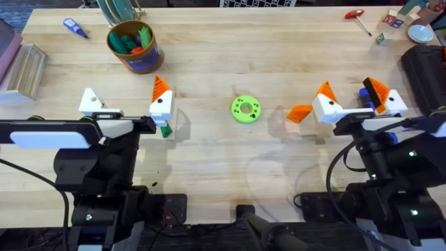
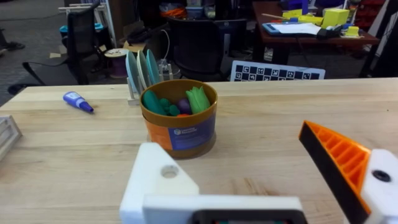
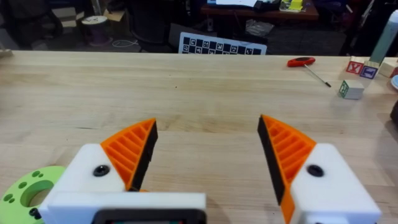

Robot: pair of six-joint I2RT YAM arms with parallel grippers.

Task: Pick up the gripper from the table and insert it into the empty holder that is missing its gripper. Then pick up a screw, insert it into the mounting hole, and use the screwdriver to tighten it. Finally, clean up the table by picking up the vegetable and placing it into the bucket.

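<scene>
Gripper (image 1: 300,113), the loose orange ribbed wedge, lies flat on the bench (image 1: 209,146) just beside your right arm's near finger, between it and the green holed disc (image 1: 245,109). Your right gripper (image 1: 352,97) has its jaws spread wide, both white mounts wearing orange pads, and nothing sits between them. A blue thing shows against its far finger in the overhead view; you cannot tell what it is. Your left gripper (image 1: 125,101) is also spread and holds nothing; one finger carries an orange pad, while the other is the bare white holder (image 1: 90,102) with an open screw hole, seen close up in the left wrist view (image 2: 163,177). The vegetable (image 1: 165,130), a small dark-green piece, lies on the bench just under the padded left finger. The bucket (image 1: 136,49) stands upright ahead of the left gripper, toy vegetables showing above its rim. A red-handled tool (image 1: 357,17) rests at the far right.
</scene>
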